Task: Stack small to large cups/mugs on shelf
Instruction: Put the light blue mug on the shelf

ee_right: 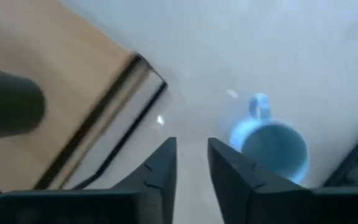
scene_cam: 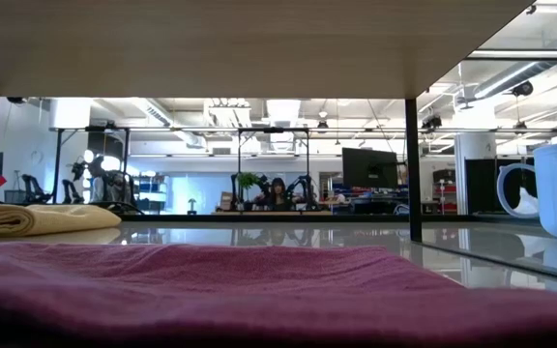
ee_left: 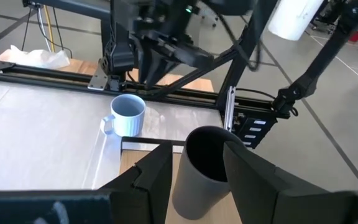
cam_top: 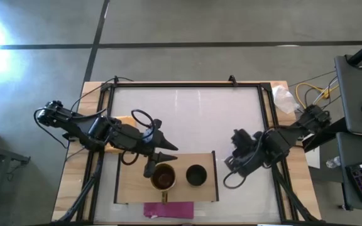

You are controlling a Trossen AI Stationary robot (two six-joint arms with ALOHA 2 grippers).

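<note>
The left gripper (cam_top: 161,157) stands with fingers parted above the brown mug (cam_top: 163,177) on the shelf (cam_top: 131,182); the black cup (cam_top: 196,175) stands beside it; the right gripper (ee_right: 191,163), slightly parted and seemingly empty, hovers near the pale blue mug (ee_right: 271,147) on the table, off the shelf.

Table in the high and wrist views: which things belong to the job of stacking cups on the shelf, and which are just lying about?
Belong to the job:
black cup
brown mug
pale blue mug
shelf

Just lying about:
yellow cloth
magenta strip
</note>
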